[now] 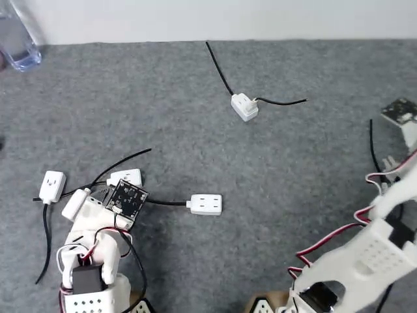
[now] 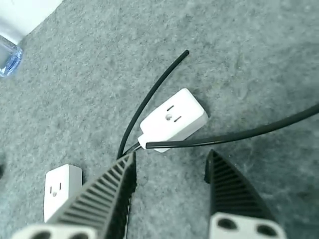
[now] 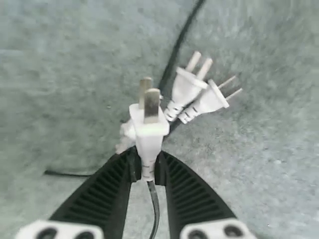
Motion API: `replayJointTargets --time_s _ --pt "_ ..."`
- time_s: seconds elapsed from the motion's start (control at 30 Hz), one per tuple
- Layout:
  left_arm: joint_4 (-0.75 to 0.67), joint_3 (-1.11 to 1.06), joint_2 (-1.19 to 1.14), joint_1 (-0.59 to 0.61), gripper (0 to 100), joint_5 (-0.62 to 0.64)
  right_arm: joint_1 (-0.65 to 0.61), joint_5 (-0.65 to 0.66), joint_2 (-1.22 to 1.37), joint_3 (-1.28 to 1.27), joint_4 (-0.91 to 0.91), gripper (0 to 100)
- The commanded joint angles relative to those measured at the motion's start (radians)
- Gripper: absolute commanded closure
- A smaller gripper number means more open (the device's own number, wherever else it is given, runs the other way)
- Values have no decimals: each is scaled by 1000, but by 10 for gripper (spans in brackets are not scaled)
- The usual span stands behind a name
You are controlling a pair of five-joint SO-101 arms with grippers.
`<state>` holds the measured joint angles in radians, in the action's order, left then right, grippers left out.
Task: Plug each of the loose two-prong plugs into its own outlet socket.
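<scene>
My left gripper [image 2: 172, 160] stands open just above the grey carpet. A white outlet socket [image 2: 172, 119] [image 1: 127, 177] lies just beyond its fingertips, with a black cable [image 2: 239, 133] crossing between them. A second socket [image 2: 60, 188] [image 1: 52, 186] lies off to one side. Two more sockets lie on the carpet, one mid-table [image 1: 205, 205] and one farther back [image 1: 244, 107]. My right gripper [image 3: 147, 154] is shut on a white two-prong plug [image 3: 148, 127], prongs pointing away. Two loose plugs [image 3: 187, 89] [image 3: 212, 100] lie together on the carpet beyond it.
A clear water bottle [image 1: 16, 45] [image 2: 7, 56] stands at the far left corner by the white wall. Black cables trail from the sockets across the carpet. The right arm [image 1: 365, 254] rises along the right edge, and the left arm [image 1: 98, 261] sits at the front left.
</scene>
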<state>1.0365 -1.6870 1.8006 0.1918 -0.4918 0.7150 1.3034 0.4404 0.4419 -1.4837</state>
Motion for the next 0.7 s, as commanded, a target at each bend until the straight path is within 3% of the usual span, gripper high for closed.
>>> replayJointTargets --time_s 0.0,0.2,0.5,0.67 --pt "8 4 3 -5 786 -9 -68 11 -91 37 -125 990" --pt "8 4 3 -5 786 -9 -211 78 -81 34 -306 990" --pt "8 4 3 -5 786 -9 -507 222 -163 -272 -309 990" --pt "6 4 3 -5 786 -11 -714 209 -288 -482 -298 990"
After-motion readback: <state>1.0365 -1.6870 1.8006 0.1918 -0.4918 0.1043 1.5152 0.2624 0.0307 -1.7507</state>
